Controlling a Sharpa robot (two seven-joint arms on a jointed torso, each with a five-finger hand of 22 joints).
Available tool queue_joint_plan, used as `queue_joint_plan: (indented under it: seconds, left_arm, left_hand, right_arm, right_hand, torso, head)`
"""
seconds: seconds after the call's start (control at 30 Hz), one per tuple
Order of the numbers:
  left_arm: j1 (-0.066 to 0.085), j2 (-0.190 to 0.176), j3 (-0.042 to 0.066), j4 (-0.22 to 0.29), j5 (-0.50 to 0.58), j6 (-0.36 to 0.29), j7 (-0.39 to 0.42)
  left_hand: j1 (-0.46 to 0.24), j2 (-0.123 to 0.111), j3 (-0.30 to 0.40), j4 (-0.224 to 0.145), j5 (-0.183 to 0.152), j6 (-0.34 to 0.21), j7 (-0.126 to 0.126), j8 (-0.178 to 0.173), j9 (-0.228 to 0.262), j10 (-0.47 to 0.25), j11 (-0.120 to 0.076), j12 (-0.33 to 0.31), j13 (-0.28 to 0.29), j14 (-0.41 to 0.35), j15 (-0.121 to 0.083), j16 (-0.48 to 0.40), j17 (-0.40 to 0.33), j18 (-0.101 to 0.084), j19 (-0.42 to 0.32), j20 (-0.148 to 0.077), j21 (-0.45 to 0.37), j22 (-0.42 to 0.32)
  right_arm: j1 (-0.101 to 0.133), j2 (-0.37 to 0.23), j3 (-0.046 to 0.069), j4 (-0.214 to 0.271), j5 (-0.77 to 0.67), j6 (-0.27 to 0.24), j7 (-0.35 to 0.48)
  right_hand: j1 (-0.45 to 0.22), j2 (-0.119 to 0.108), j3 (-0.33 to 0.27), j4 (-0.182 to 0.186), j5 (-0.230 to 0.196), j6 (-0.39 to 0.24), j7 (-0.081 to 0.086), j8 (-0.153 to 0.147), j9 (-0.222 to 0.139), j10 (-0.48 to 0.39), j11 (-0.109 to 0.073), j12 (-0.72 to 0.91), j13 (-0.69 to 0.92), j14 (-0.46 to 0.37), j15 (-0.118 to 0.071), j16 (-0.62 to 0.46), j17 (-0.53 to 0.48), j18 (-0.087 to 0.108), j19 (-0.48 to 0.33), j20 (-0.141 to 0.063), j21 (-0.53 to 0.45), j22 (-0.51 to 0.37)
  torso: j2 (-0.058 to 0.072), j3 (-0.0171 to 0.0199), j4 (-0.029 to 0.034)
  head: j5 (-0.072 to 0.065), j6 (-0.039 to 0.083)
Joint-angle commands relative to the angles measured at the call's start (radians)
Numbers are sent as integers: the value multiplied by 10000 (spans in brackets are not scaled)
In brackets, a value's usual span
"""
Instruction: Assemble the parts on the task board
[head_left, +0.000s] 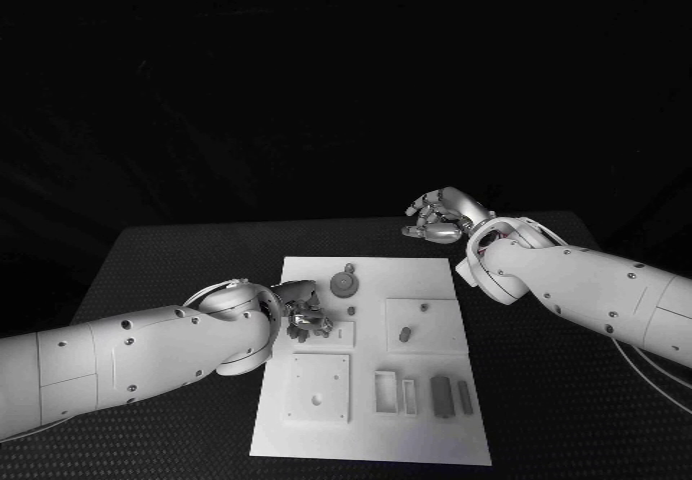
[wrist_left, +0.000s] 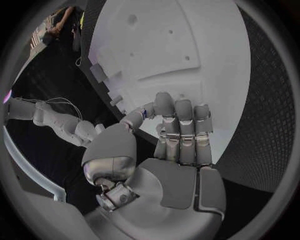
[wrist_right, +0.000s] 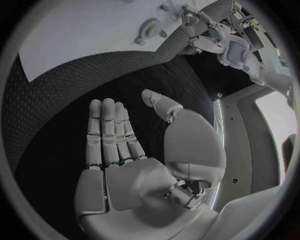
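Observation:
The white task board (head_left: 372, 430) lies in the middle of the black table. My left hand (head_left: 306, 316) hovers over the board's left edge beside a raised square block (head_left: 329, 335). Its fingers (wrist_left: 181, 125) are curled in, and the thumb rests close to them; any part between them is hidden. A round gear (head_left: 345, 284) lies near the board's far edge. A short peg (head_left: 405, 333) stands on a square plate (head_left: 433, 318). My right hand (head_left: 440, 218) is off the board over the table's far right, fingers (wrist_right: 109, 130) straight and close together, holding nothing.
Nearer me on the board sit a square plate with a hole (head_left: 317, 388), a rectangular frame (head_left: 387, 391) and two grey bars (head_left: 440, 395). Bare black table (head_left: 562, 400) lies on both sides of the board.

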Motion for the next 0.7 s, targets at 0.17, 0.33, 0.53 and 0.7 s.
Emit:
queue_joint_plan:
  seconds: [0.17, 0.33, 0.53, 0.7]
  left_arm:
    - [-68, 39, -35, 29, -169, 48, 69]
    - [-71, 37, -35, 36, -164, 88, 103]
    - [-71, 33, -35, 59, -163, 160, 95]
    - [-72, 39, -35, 45, -165, 137, 87]
  left_hand:
    - [95, 26, 51, 20, -32, 1060, -965, -12, -10, -367, -364, 57, 11, -8, -73, 59, -19, -103, 52, -787, -79, -7]
    - [93, 24, 51, 22, -35, 1060, -964, -15, -7, -368, -364, 59, 10, -8, -74, 61, -22, -103, 54, -787, -83, -7]
    - [94, 20, 52, 22, -36, 1062, -965, -18, -5, -368, -364, 61, 10, -8, -74, 63, -26, -103, 56, -788, -87, -6]
    - [99, 16, 54, 17, -36, 1063, -965, -20, -3, -369, -365, 63, 10, -8, -75, 65, -29, -103, 57, -790, -90, -5]
  right_arm:
    - [-2, 6, 5, -1, 1, 147, -12]
    - [-2, 3, 5, 1, 3, 150, -12]
    - [-2, 6, 5, 0, 3, 157, -11]
    - [-3, 8, 5, 5, 6, 168, -7]
  right_hand:
    - [-22, 78, -60, -6, 57, -27, 65, 59, -17, -77, 16, 52, -39, -74, -16, -4, -24, 173, 10, 70, -62, 29]
    - [-19, 83, -61, -11, 59, -32, 66, 59, -20, -84, 17, 59, -54, -80, -14, -3, -29, 175, 7, 73, -71, 36]
    - [-15, 86, -62, -18, 60, -38, 68, 60, -22, -93, 20, 69, -72, -88, -11, -3, -36, 177, 3, 77, -83, 45]
    - [-14, 86, -65, -22, 59, -40, 69, 60, -24, -97, 21, 75, -83, -92, -9, -2, -39, 178, 1, 80, -90, 50]
  torso:
    - [6, -3, -10]
    - [11, -9, 2]
    - [4, -4, 7]
    - [-1, 3, -1]
  head:
    - [-5, 32]
    - [-29, 27]
    - [-34, 0]
    - [-14, 15]
